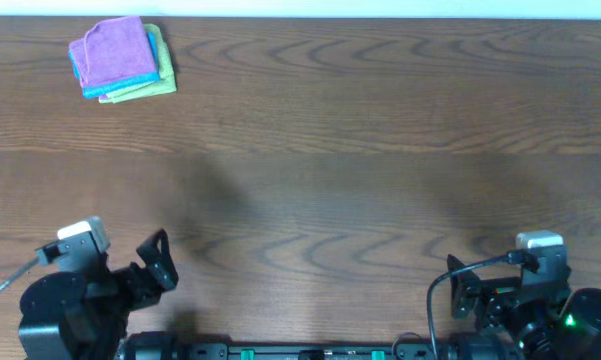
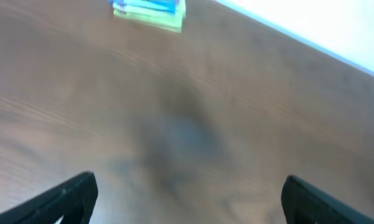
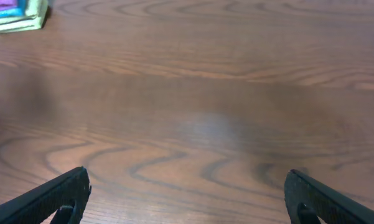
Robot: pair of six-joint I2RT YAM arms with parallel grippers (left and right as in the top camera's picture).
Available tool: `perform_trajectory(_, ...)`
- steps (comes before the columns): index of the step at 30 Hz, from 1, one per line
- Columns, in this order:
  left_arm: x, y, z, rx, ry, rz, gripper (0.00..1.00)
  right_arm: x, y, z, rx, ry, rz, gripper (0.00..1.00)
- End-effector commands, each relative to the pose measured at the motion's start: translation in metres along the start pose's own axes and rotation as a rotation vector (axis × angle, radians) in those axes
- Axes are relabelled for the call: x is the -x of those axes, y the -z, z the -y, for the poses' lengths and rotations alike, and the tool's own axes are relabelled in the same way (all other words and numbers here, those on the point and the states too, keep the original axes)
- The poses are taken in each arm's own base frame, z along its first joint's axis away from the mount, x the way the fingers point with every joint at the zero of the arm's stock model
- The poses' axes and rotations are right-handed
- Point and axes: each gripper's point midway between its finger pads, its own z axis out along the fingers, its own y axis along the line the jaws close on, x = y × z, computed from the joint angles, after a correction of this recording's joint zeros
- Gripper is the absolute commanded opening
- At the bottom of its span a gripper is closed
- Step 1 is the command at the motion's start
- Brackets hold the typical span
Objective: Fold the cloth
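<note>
A stack of folded cloths (image 1: pixel 122 59), purple on top with blue and green under it, lies at the far left corner of the wooden table (image 1: pixel 340 170). The stack shows at the top of the left wrist view (image 2: pixel 149 12) and at the top left corner of the right wrist view (image 3: pixel 15 14). My left gripper (image 2: pixel 187 193) is open and empty, high at the near left edge (image 1: pixel 150 265). My right gripper (image 3: pixel 187 199) is open and empty at the near right edge (image 1: pixel 470 290). Both are far from the stack.
A white wall or edge (image 2: pixel 311 25) runs along the table's far side. Cables (image 1: pixel 435 300) hang by the right arm's base.
</note>
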Motion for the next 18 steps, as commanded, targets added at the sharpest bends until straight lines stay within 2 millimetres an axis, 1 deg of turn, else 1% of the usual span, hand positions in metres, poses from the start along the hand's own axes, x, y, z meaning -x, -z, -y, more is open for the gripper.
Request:
perform_trajectory(1, -0.004, -0.013, -0.012, 0.034, -0.082, 0.083, 0.96, 0.0, 0.001, -0.001, 0.005, -0.005, 0.002, 0.99)
perform_trajectory(3, -0.007, -0.026, -0.012, -0.002, -0.099, 0.181, 0.95, 0.0, 0.001, -0.001, 0.005, -0.005, 0.002, 0.99)
perform_trajectory(5, -0.011, -0.037, -0.013, -0.024, -0.094, 0.227, 0.95, 0.0, 0.001, -0.001, 0.005, -0.005, 0.002, 0.99)
perform_trajectory(7, -0.021, -0.056, -0.012, -0.059, -0.096, 0.254, 0.95, 0.0, 0.001, -0.001, 0.005, -0.005, 0.002, 0.99)
perform_trajectory(9, -0.033, -0.077, -0.013, -0.081, -0.093, 0.263, 0.95, 0.0, 0.001, -0.001, 0.005, -0.005, 0.002, 0.99)
perform_trajectory(11, -0.041, -0.091, -0.015, -0.085, -0.084, 0.266, 0.95, 0.0, 0.001, -0.001, 0.005, -0.005, 0.002, 0.99)
perform_trajectory(14, -0.054, -0.107, -0.022, -0.075, -0.083, 0.261, 0.95, 0.0, 0.001, -0.001, 0.005, -0.005, 0.002, 0.99)
perform_trajectory(18, -0.071, -0.123, -0.03, -0.054, -0.082, 0.234, 0.95, 0.0, 0.001, -0.001, 0.005, -0.005, 0.002, 0.99)
